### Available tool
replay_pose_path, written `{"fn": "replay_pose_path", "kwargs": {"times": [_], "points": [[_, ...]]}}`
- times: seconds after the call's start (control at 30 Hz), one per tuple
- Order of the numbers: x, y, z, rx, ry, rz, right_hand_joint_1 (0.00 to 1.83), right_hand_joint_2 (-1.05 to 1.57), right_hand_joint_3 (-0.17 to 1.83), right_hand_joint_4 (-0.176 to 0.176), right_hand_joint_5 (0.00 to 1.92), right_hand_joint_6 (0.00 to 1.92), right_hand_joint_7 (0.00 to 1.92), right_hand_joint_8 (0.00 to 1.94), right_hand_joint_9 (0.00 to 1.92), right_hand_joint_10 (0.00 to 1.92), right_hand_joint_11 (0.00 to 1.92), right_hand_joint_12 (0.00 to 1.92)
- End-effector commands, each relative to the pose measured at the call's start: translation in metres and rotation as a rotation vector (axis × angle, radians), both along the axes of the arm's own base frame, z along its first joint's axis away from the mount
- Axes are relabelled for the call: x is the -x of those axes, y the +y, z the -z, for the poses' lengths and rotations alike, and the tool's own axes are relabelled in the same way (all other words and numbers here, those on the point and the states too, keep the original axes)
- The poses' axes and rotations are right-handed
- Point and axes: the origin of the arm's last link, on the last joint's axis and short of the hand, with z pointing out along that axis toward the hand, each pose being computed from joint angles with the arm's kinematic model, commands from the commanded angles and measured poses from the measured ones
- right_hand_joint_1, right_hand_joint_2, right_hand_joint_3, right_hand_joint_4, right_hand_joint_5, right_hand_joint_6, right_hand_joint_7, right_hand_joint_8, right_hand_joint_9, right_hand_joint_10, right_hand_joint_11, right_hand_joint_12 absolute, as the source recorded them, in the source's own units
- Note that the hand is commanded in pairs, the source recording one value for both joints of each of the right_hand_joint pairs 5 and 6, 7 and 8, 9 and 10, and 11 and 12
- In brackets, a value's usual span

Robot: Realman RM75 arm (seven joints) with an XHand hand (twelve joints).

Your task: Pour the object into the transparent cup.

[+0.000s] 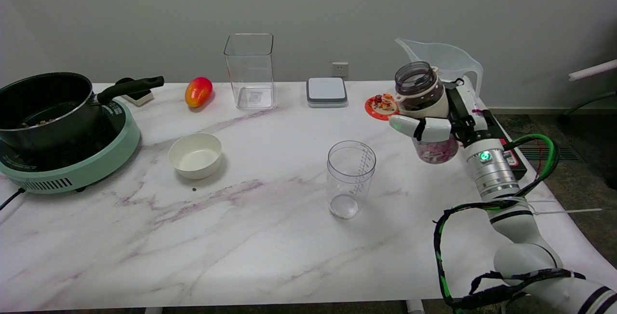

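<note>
Head view: nearest on the marble tabletop (241, 237) stands one transparent cup (350, 179), upright, with printed markings. Just right of it and above the surface, the robot hand (434, 128) grasps one jar (424, 111) holding pinkish pieces, mouth open, lifted, apart from the cup. Left, one white bowl (195, 155), one black pot (46, 106) on one green cooktop (72, 169). Farther back: one mango (198, 91), one tall clear container (249, 70), one grey scale (327, 91), one clear pitcher (443, 58).

1. White right arm (523, 237) with a ribbed silver wrist collar and black bands.
2. Black-and-white right hand (434, 126) (green lights glow on finger and wrist).
3. Green-and-black braided cables (441, 256) loop alongside.
</note>
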Motion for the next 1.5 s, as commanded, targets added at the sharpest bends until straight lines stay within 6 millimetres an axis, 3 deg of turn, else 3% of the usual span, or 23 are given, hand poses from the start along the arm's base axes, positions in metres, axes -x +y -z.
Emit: {"fn": "replay_pose_path", "kwargs": {"times": [0.03, 0.37, 0.53, 0.63, 0.97, 1.23, 1.5], "points": [[-0.043, 0.051, 0.023, 0.199, 0.510, -0.033, 1.25, 1.46, 0.51, 0.000, 1.48, 1.48, 1.73, 1.73, 1.58, 1.58, 1.38, 1.38], [-0.051, 0.092, 0.056, 0.259, 0.497, -0.201, 1.34, 1.31, 0.62, 0.000, 1.42, 1.42, 1.71, 1.71, 1.55, 1.55, 1.35, 1.35], [-0.044, 0.109, 0.073, 0.261, 0.522, -0.229, 1.35, 1.30, 0.63, 0.000, 1.42, 1.42, 1.71, 1.71, 1.55, 1.55, 1.35, 1.35], [-0.039, 0.112, 0.072, 0.269, 0.580, -0.231, 1.35, 1.30, 0.63, 0.000, 1.42, 1.42, 1.71, 1.71, 1.55, 1.55, 1.36, 1.36], [-0.044, 0.094, 0.054, 0.235, 0.851, -0.263, 1.37, 1.27, 0.66, 0.000, 1.41, 1.41, 1.70, 1.70, 1.55, 1.55, 1.35, 1.35], [-0.052, 0.071, 0.024, 0.197, 1.026, -0.205, 1.40, 1.20, 0.71, 0.000, 1.38, 1.38, 1.68, 1.68, 1.54, 1.54, 1.35, 1.35], [-0.058, 0.054, 0.016, 0.149, 1.030, -0.142, 1.45, 1.05, 0.83, 0.000, 1.31, 1.31, 1.64, 1.64, 1.50, 1.50, 1.32, 1.32]]}}
